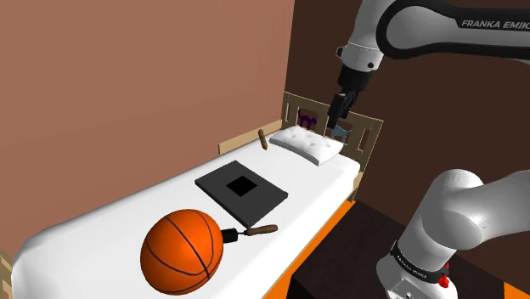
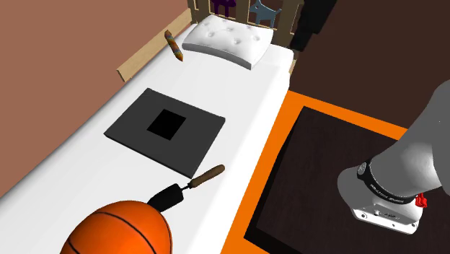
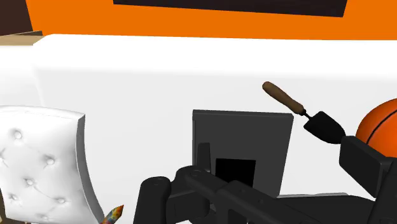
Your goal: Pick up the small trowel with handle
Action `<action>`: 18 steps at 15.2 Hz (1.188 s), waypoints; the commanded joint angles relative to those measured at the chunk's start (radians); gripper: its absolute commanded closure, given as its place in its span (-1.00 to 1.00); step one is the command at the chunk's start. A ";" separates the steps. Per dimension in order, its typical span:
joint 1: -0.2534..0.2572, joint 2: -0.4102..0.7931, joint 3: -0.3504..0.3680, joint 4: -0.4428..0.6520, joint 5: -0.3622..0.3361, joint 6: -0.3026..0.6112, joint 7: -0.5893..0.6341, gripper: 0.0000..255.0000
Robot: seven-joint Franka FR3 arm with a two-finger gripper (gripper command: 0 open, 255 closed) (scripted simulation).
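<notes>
Shoulder view: the white arm (image 1: 408, 30) is reaching over the far end of the bed (image 1: 102, 221). The black gripper (image 1: 338, 112) is hanging above the pillow (image 1: 307, 144), close to the slatted wooden headboard (image 1: 367, 136). Whether its jaws are wide or narrow, I cannot tell. The trowel (image 1: 250, 231) is lying flat on the smooth white bed near its front edge, well apart from the gripper. Its dark pointed blade is lying against the ball (image 1: 182, 251) and its rounded brown handle is pointing toward the view's right. The ball is orange with black seams. Between ball and pillow a flat dark grey square slab (image 1: 263, 200) is lying, with a black square in its middle.

Second exterior view: the trowel (image 2: 186, 189) is lying slantwise between the slab (image 2: 195, 133) and the ball (image 2: 119, 229), blade toward the ball. Its handle looks like wood, and a thin dark neck is joining it to the blade. The pillow (image 2: 227, 40) is showing a tufted, buttoned surface. A short brown stick (image 2: 172, 45) is leaning by the wall beside it. The floor (image 2: 278, 151) beside the bed is orange, with a dark brown mat (image 2: 317, 166) on it.

Wrist view: the trowel (image 3: 304, 116) is lying just beside the slab (image 3: 242, 137), its blade nearly touching the ball (image 3: 382, 124). The handle is pointing toward the bed's orange-floor side. The black gripper parts here are not showing how the jaws are standing.
</notes>
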 commanded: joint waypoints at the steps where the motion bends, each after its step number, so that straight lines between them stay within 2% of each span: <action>1: 0.000 0.000 0.000 0.000 0.000 0.000 0.000 -1.00; 10: 0.047 0.189 0.077 -0.115 0.031 0.283 0.020 -1.00; 18: 0.074 0.439 0.153 -0.133 0.026 0.532 0.050 -1.00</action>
